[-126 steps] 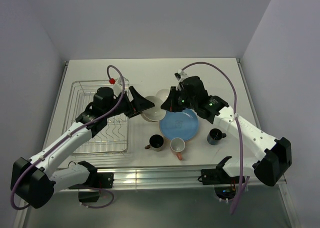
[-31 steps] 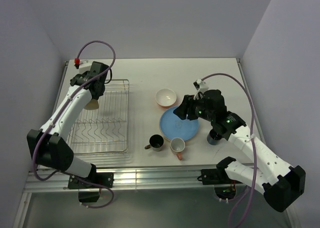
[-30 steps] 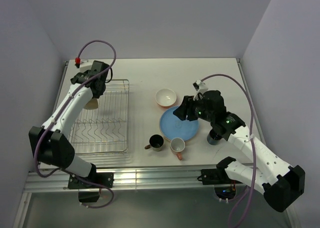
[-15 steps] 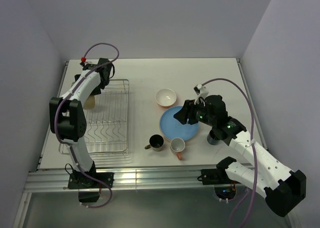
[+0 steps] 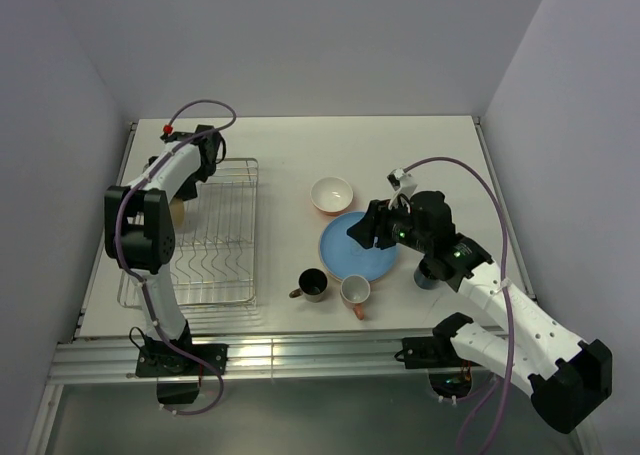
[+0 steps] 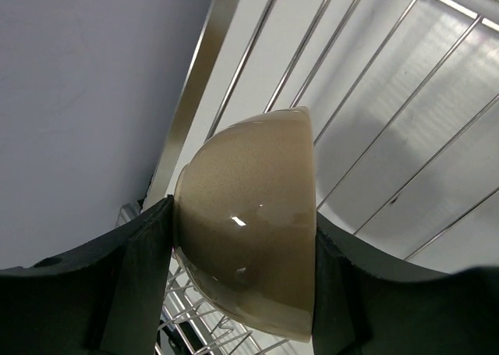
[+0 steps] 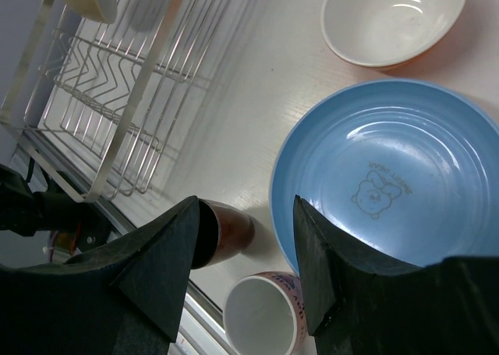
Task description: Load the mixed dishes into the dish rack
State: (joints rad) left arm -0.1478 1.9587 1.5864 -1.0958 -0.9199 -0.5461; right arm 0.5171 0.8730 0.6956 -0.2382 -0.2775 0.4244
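Observation:
My left gripper [image 6: 242,289] is shut on the cream bowl [image 6: 249,214], which lies on its side between the two fingers. The bowl [image 5: 178,210] hangs at the left side of the silver wire dish rack [image 5: 215,240], whose wires [image 6: 374,58] run behind it. My right gripper [image 5: 362,230] is open and holds nothing. It hovers above the far-left part of the blue plate [image 7: 390,175]. Below it stand a dark brown mug [image 7: 230,232] and a pinkish-orange mug [image 7: 261,320]. The cream bowl with the orange outside [image 5: 331,194] sits behind the plate.
A dark blue mug [image 5: 430,272] stands to the right of the blue plate, under the right forearm. The brown mug [image 5: 312,284] and the pinkish mug [image 5: 354,292] stand close together in front of the plate. Walls close in the table's left, far and right sides.
The left arm has carried the cream bowl from beside the plate to the rack's left side, and its elbow has swung in over the last second. The right gripper drew back slightly.

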